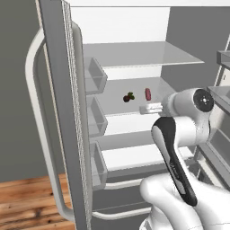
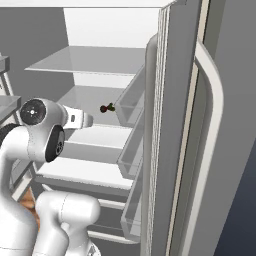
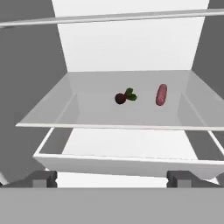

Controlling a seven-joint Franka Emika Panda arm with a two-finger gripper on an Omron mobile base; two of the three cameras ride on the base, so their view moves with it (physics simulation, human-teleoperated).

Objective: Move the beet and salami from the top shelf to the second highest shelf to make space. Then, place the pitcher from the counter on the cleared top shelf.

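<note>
The fridge stands open. The beet [image 1: 128,97] [image 2: 105,108] [image 3: 121,98], dark maroon with a green tuft, lies on a glass shelf [image 3: 87,114], the second one down among those in view. To its right on the same shelf lies the pinkish-red salami [image 1: 148,94] [image 3: 161,94]. My gripper [image 1: 150,108] [image 2: 84,120] [image 3: 111,179] hovers in front of this shelf's edge, a little above it, open and holding nothing. Its fingertips [image 3: 43,178] are set wide apart. The glass shelf above [image 1: 143,54] [image 3: 131,17] is bare. The pitcher and the counter are out of view.
The left door [image 1: 58,112] carries clear bins [image 1: 96,74] and a long curved handle [image 1: 38,134]. The right door [image 2: 175,125] has bins [image 2: 130,102] too. A white drawer rim [image 3: 122,164] sits under the shelf. Lower shelves [image 1: 134,157] lie below.
</note>
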